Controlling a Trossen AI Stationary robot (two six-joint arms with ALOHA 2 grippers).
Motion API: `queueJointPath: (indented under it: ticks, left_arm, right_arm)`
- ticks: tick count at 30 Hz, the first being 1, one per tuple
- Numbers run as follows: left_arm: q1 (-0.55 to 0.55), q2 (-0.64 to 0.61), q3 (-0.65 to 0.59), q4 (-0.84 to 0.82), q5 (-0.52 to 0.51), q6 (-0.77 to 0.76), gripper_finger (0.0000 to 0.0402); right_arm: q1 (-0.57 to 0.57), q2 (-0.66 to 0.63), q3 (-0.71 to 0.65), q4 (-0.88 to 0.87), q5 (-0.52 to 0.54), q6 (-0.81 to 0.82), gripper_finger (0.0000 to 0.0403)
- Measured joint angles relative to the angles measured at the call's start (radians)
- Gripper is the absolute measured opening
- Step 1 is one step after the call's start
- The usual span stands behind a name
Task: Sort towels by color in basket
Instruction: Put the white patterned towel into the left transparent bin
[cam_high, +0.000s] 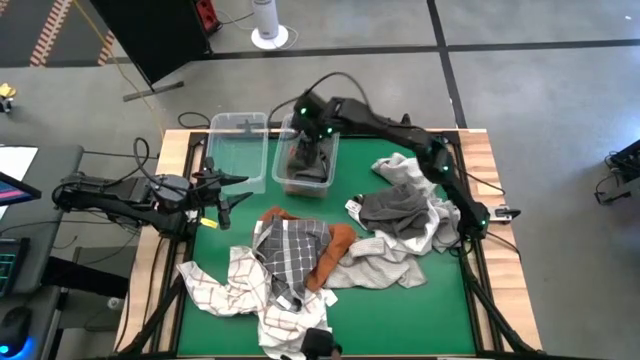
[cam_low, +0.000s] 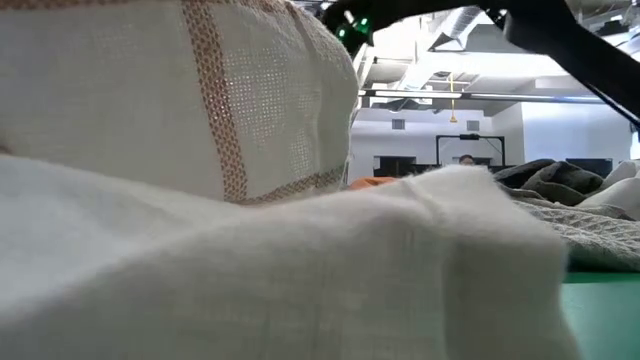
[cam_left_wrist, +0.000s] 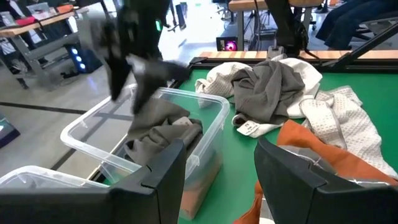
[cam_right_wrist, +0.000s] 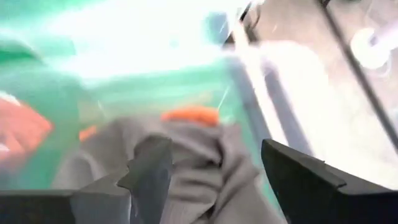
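My right gripper (cam_high: 312, 150), jaws spread, hangs over the bin (cam_high: 306, 181); its dark grey towel (cam_high: 303, 160) could snag my fingers.

The bench (cam_high: 400, 300) top is green with a pale wood edge. Two clear bins (cam_high: 236, 150) sit on it; one holds a dark grey towel (cam_high: 305, 160). Among the heap: a rust-orange towel (cam_high: 335, 250), a grey towel with white grid (cam_high: 290, 250), a white one with thin checks (cam_high: 225, 285), and a light grey one (cam_high: 385, 270).
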Motion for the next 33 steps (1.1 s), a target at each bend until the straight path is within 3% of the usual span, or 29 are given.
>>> queueJointPath:
  ticks: [4,10,16,20,25,33]
  left_arm:
    - [0.000,0.000,0.000,-0.003,0.001,-0.001,0.0180]
    - [0.000,0.000,0.000,-0.050,0.076,-0.008,0.0180]
    - [-0.018,0.011,0.000,-0.048,0.224,-0.002,0.0180]
    - [-0.043,0.061,0.000,-0.063,0.189,-0.070,0.0180]
    - [-0.049,0.212,0.000,-0.084,0.162,-0.093,0.0180]
    - [-0.053,0.395,0.007,-0.032,0.246,-0.048,0.0180]
  right_arm:
    - [0.001,-0.055,-0.002,-0.002,0.008,0.018,0.0286]
    - [0.040,-0.158,-0.002,-0.220,0.020,0.064,0.0286]
    - [0.134,-0.238,-0.002,-0.396,0.232,0.139,0.0286]
    - [0.199,-0.275,-0.032,-0.428,0.289,0.197,0.0286]
    - [0.277,-0.329,-0.188,-0.374,0.317,0.257,0.0286]
    - [0.443,-0.515,-0.556,-0.262,0.498,0.452,0.0286]
